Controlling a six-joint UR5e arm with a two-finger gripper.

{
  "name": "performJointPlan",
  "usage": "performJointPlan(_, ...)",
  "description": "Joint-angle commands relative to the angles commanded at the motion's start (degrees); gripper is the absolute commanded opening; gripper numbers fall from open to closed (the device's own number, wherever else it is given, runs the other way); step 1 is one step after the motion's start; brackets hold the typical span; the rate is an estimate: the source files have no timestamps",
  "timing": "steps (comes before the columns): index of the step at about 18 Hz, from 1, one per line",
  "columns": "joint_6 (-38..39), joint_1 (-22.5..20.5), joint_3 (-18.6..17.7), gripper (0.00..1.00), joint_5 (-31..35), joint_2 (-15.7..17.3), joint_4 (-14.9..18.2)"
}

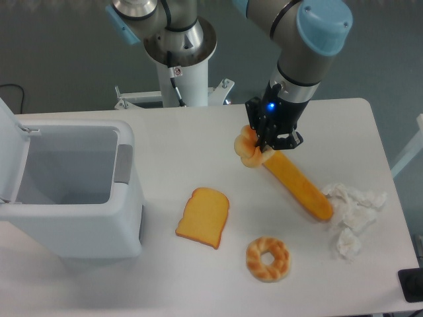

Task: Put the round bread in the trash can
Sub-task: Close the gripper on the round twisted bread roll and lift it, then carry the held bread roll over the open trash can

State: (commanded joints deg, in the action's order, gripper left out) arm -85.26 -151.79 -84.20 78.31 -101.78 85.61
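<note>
We see a white table (198, 142). Nearest us, below the gripper (266, 142), lie a ring bread (268, 259) and a toast slice (203, 217). To its lower right is crumpled paper (350, 210). A long bread (299, 185) lies just under it. Our gripper is closed on the round bread (246, 148), which sits at its left side. Far to its left stands the trash can (79, 198), lid up. Behind is a grey floor (59, 53).

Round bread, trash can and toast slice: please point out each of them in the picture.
round bread (246, 148): fixed camera view, on its knotted left side, beside the hand.
trash can (125, 191): fixed camera view, on its white front right rim.
toast slice (203, 216): fixed camera view, on its flat middle.
</note>
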Motion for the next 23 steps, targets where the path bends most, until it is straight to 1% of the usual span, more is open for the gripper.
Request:
performJointPlan(3, 1.93, 0.35, 0.44, 0.00, -0.44, 0.09, -0.09)
performJointPlan(9, 4.92, 0.88, 1.31, 0.00, -5.26, 0.88, 0.00)
performJointPlan(12, 7.64, 2.46, 1.32, 0.00, -6.15, 1.84, 0.00)
performJointPlan(15, 12.38, 4.30, 1.32, 0.00, -8.25, 2.63, -0.09)
performJointPlan(23, 17.58, 4.40, 1.58, 0.00, -15.55, 4.39, -0.35)
